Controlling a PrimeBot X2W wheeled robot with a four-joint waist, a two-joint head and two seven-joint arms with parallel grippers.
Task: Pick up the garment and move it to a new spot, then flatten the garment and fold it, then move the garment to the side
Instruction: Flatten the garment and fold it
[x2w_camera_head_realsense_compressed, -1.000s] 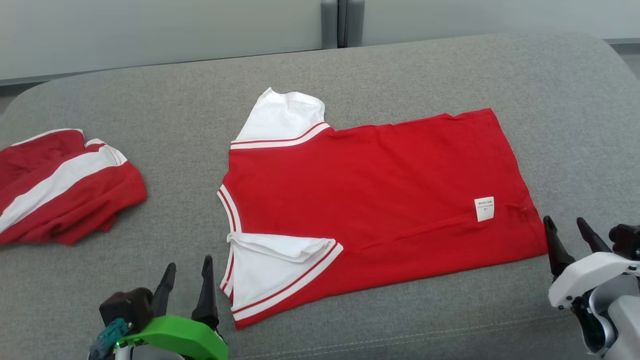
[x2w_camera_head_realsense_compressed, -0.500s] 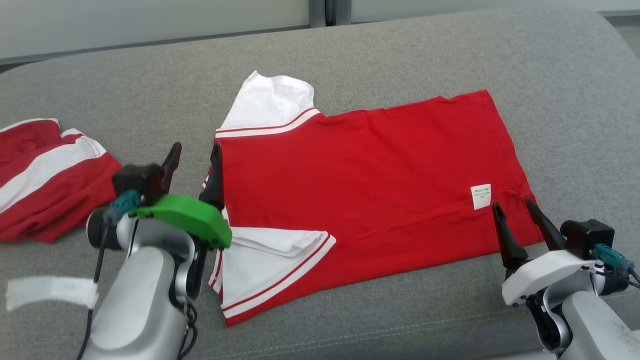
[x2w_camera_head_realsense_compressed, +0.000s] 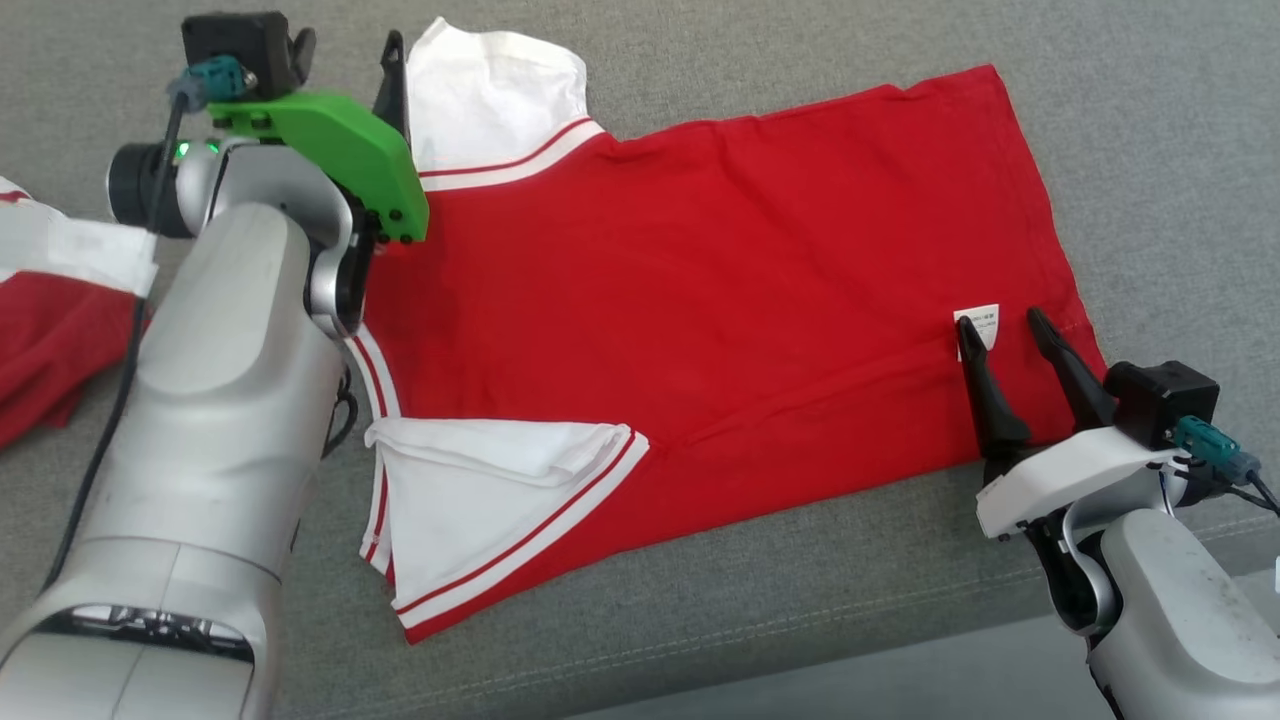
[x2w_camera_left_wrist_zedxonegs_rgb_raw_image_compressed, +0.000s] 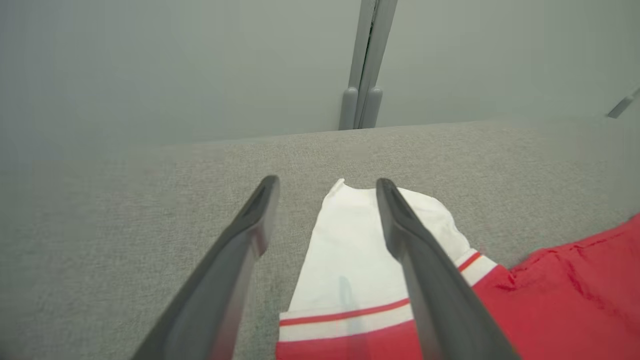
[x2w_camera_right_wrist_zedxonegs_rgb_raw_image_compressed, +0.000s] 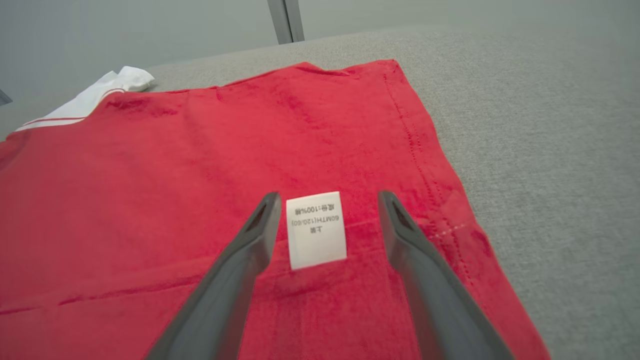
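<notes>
We see the garment (x2w_camera_head_realsense_compressed: 720, 260), a red shirt with white sleeves, lying flat on a grey cushion (x2w_camera_head_realsense_compressed: 760, 620), roughly in the middle of the head view. Its long axis runs from side to side across that view. The neckline (x2w_camera_head_realsense_compressed: 375, 370) points to the robot's left and the hem (x2w_camera_head_realsense_compressed: 1050, 200) to its right. The far sleeve (x2w_camera_head_realsense_compressed: 495, 95) sticks out towards the back edge of the cushion. The near sleeve (x2w_camera_head_realsense_compressed: 490, 500) is folded in over the red body.

The left forearm (x2w_camera_head_realsense_compressed: 230, 400) covers part of the neckline and the shoulder beside it. A second garment (x2w_camera_head_realsense_compressed: 50, 330), red and white, lies further to the left. It is cut off by the edge of the picture and partly hidden behind that arm, so we cannot make out its shape.

The left tool (x2w_camera_left_wrist_zedxonegs_rgb_raw_image_compressed: 326, 185) is spread wide and holds nothing. In its own wrist view one finger is over the white far sleeve and the other over bare cushion. Neither tip touches.

The right tool (x2w_camera_head_realsense_compressed: 1000, 320) is also spread and empty, above the near corner at the hem. Its fingers stand on either side of a small white label (x2w_camera_right_wrist_zedxonegs_rgb_raw_image_compressed: 316, 229). The print on the label is too small for us to read with confidence. We cannot tell whether these tips press on the cloth.
</notes>
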